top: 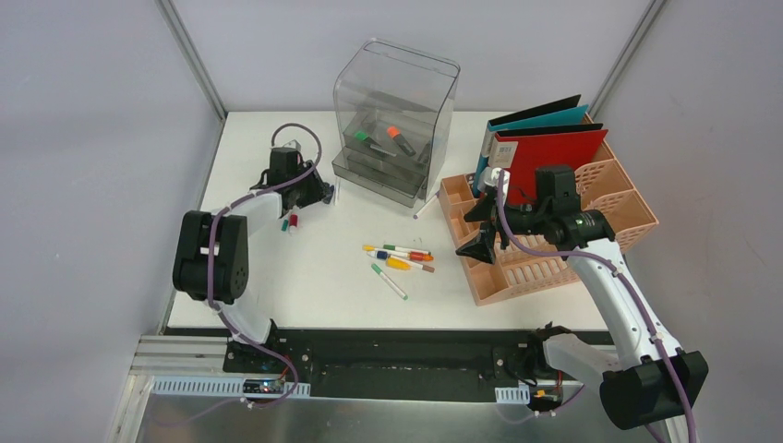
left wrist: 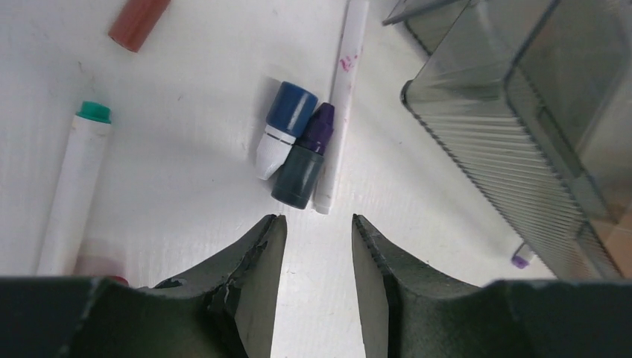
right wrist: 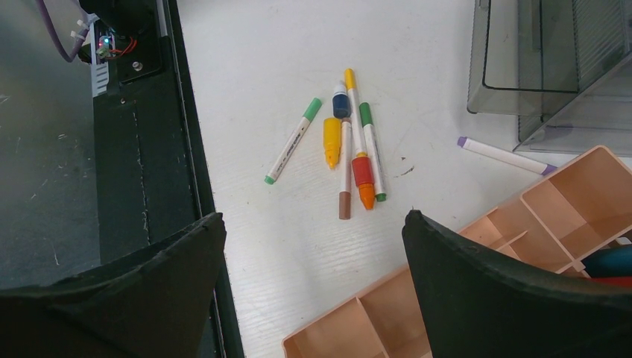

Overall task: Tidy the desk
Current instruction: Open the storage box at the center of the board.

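The bench point(top: 305, 286), a flat white top framed by grey walls, is spread under both arms and carries everything else. It is judged rigid, fixed and smooth. No hold on it is called for, and anything round laid on it can be expected to roll or slide.

At its far edge a clear grey drawer box point(top: 395, 111) is stood, with highlighters visible inside. At the right a peach lattice file rack point(top: 628, 212) is placed, with red and teal binders point(top: 554, 152) stood upright in its rear slots.

The right end effector point(right wrist: 313, 216) is held above the rack's near-left corner, its jaws spread wide with nothing between them. The left end effector point(left wrist: 317, 220) is held low over the surface just left of the drawer box. Its jaws are parted by a narrow gap and nothing is gripped.

A cluster of markers point(right wrist: 350, 142) is scattered mid-bench. Just ahead of the left jaws, a short blue-capped marker point(left wrist: 285, 127), a purple-and-grey stub point(left wrist: 305, 160) and a thin white pen point(left wrist: 341, 104) are laid touching. These are judged light, hard and slippery, and are best pinched across the barrel at mid-length, one at a time.
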`<state>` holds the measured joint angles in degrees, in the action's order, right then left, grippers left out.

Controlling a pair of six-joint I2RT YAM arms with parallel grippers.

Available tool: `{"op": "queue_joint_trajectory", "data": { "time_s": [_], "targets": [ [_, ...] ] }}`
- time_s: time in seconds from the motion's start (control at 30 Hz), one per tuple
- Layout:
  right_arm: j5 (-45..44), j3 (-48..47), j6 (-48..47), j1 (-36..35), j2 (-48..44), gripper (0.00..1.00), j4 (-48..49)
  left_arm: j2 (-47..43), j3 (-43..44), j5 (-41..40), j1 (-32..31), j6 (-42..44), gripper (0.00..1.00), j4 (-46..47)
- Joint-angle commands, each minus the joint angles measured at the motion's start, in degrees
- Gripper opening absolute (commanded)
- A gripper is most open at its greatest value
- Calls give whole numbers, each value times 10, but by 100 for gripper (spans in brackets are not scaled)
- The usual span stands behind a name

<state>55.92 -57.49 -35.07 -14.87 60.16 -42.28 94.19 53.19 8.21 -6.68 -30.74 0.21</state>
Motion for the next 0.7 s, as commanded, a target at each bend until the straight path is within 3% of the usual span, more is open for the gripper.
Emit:
{"op": "queue_joint_trajectory", "data": {
  "time_s": [0.0, 0.67],
  "targets": [
    [21, 1, -15, 5, -11, 92, 7, 32, 49, 23, -1, 76, 40, -58],
    [22, 3, -13, 6, -7, 92, 10, 117, 169, 12, -18, 159, 42, -133]
  ]
}}
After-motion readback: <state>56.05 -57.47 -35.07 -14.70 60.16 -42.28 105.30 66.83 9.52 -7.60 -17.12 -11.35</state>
